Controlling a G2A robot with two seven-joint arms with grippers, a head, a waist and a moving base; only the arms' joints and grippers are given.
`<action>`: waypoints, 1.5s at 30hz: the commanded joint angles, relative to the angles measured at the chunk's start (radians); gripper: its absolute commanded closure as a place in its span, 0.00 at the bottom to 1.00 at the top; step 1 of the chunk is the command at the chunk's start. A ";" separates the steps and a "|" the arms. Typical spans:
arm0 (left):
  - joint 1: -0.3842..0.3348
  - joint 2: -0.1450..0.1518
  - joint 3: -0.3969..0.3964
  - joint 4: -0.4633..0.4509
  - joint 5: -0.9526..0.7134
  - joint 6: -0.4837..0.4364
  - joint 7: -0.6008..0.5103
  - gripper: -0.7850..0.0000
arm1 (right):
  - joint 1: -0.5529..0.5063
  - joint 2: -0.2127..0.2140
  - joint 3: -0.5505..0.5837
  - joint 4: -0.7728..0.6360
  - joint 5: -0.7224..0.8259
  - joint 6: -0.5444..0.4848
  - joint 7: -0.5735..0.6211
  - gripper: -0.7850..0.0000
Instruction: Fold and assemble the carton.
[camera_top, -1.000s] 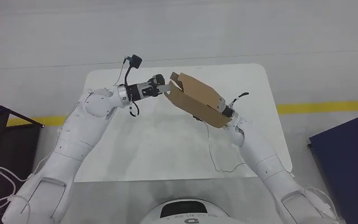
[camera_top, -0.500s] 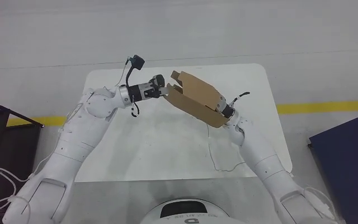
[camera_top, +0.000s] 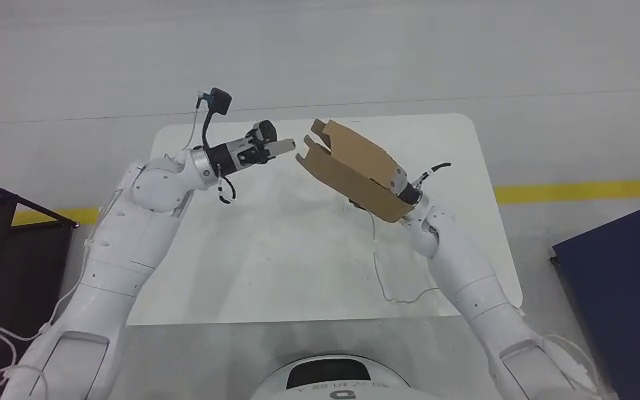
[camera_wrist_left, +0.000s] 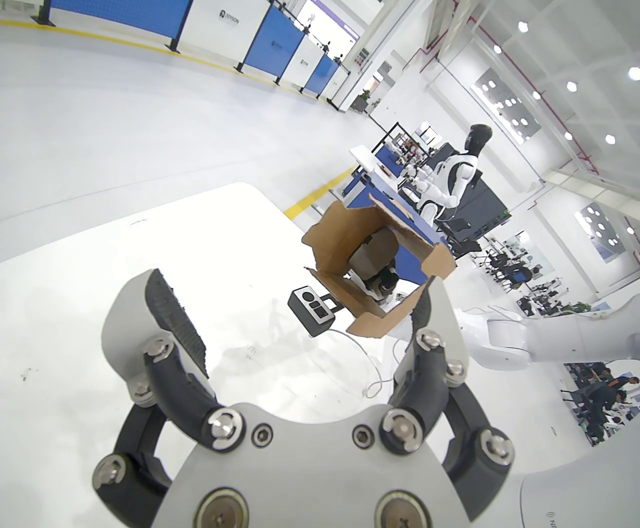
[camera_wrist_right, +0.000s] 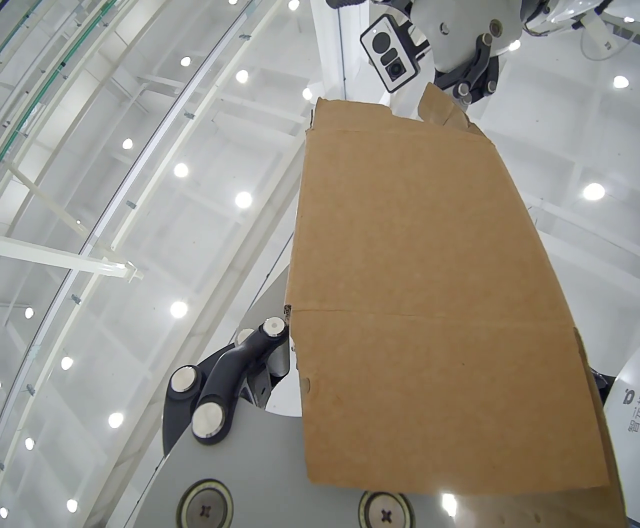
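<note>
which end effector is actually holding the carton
The right end effector: it grips the carton at one end, holding it off the table. The left end effector is open and empty, not touching it.

**White worktop, one trailing cable**

You have a white worktop (camera_top: 270, 250) with rounded corners, its surface flecked with a few faint dark specks. A thin white cable (camera_top: 377, 270) loops across its right half, lying loose on the bare surface.

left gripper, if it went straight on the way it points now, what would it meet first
Most likely the carton: the left gripper, jaws open, points at its open end with only air between. Depth is hard to judge.
</note>
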 joint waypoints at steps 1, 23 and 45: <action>0.017 0.004 -0.010 -0.039 0.026 0.058 0.000 0.00 | -0.002 -0.001 0.003 -0.003 -0.006 -0.004 0.002 1.00; 0.045 -0.009 0.047 -0.126 0.168 0.186 0.041 0.00 | -0.025 -0.013 0.031 -0.023 -0.014 0.009 -0.003 1.00; -0.017 -0.043 0.137 -0.049 0.165 0.178 0.013 0.00 | -0.036 -0.022 0.055 -0.033 -0.035 0.026 -0.001 1.00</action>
